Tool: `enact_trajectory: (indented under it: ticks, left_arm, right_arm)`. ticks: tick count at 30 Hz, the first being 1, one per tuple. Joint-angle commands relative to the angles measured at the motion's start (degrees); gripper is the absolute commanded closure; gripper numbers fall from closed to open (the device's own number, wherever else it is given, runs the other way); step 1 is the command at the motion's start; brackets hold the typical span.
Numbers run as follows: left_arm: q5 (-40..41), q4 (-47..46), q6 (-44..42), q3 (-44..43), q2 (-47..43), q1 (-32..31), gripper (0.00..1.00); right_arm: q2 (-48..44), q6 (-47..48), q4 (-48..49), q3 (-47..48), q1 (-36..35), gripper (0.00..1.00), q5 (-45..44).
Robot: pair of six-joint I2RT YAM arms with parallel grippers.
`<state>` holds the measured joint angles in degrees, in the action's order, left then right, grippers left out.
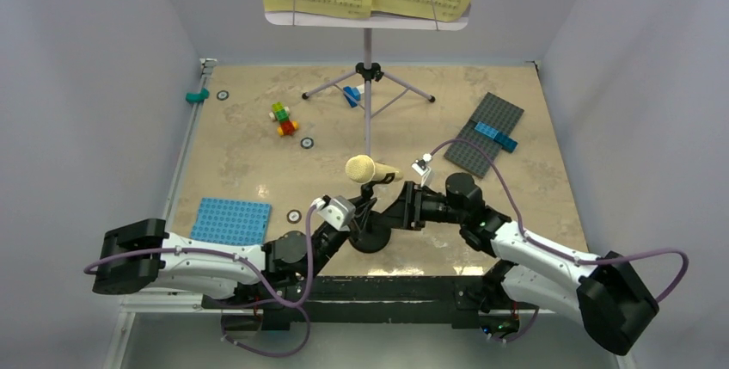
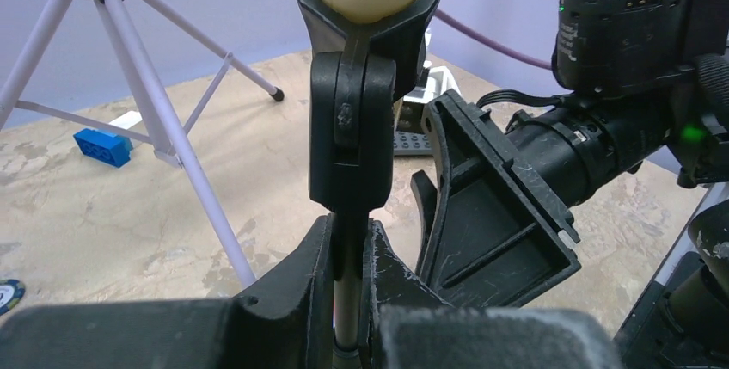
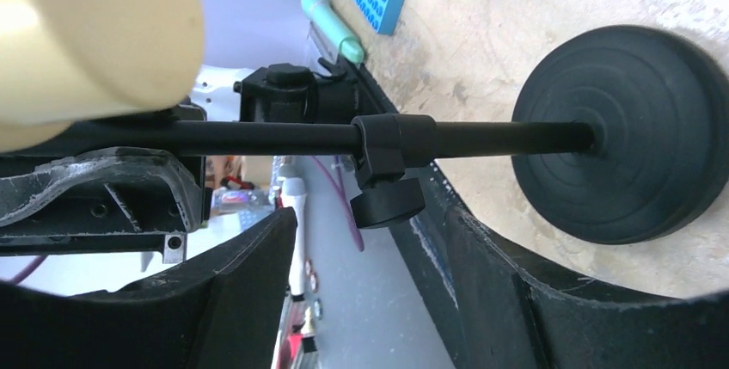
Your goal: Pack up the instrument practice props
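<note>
- left gripper (image 2: 348, 253): i see its jaws pinched tight on the mic stand (image 1: 370, 237) pole, just under the clip.
- right gripper (image 3: 370, 240): jaws wide apart, straddling the pole's knob, gripping nothing.
- mic (image 1: 365, 169) sits in the clip; round base on the tabletop (image 1: 258, 154), near edge, between my arms.

Plain pale purple-grey walls (image 1: 86, 59) stand around me on three sides. My table (image 1: 241, 154) is tan with light blotches, and the light is soft and even.
</note>
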<state>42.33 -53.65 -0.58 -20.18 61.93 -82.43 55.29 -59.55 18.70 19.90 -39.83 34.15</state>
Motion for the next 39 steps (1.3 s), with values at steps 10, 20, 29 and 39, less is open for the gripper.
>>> enact_trajectory:
  ticks: [10, 20, 29, 39]
  left_arm:
    - [3.42, -4.68, -1.18, 2.78, 1.77, -3.01, 1.0]
    - [4.23, -5.33, -1.06, 3.42, 2.13, -3.94, 1.0]
    - [5.07, -3.24, 0.93, 2.91, 3.17, -4.14, 1.0]
    - [5.66, -0.06, 5.49, 1.34, 5.46, -4.14, 1.0]
  right_arm:
    - [8.38, -9.41, 18.36, -1.27, 2.0, 0.5, 6.93]
    - [13.08, -11.59, 25.26, -1.79, 2.44, 0.71, 7.62]
    - [9.14, 3.0, 13.72, 1.79, 2.48, 1.0, 4.55]
    - [0.09, 34.23, -10.56, 7.41, -8.29, 1.0, -16.83]
